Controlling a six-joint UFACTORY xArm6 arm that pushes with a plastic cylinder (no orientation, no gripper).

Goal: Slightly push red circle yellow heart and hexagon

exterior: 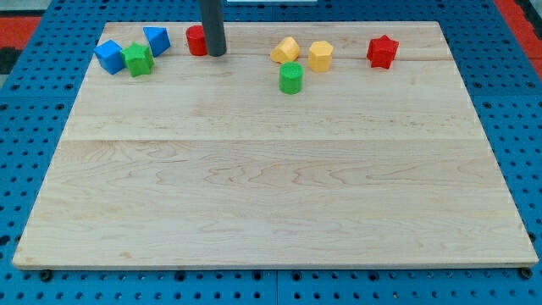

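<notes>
Your dark rod's tip point(215, 53) touching the red circle block point(196, 40) near the wooden board's point(271, 195) top edge, no fingers, yellow heart block point(285, 50) and yellow hexagon block point(320, 55) just right, open board below.

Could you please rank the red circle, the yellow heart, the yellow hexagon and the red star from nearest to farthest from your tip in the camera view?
From my tip, near the view's top:
1. red circle, right against the tip's left side.
2. yellow heart, to the view's right.
3. yellow hexagon, just beyond the heart.
4. red star, farthest right.
</notes>
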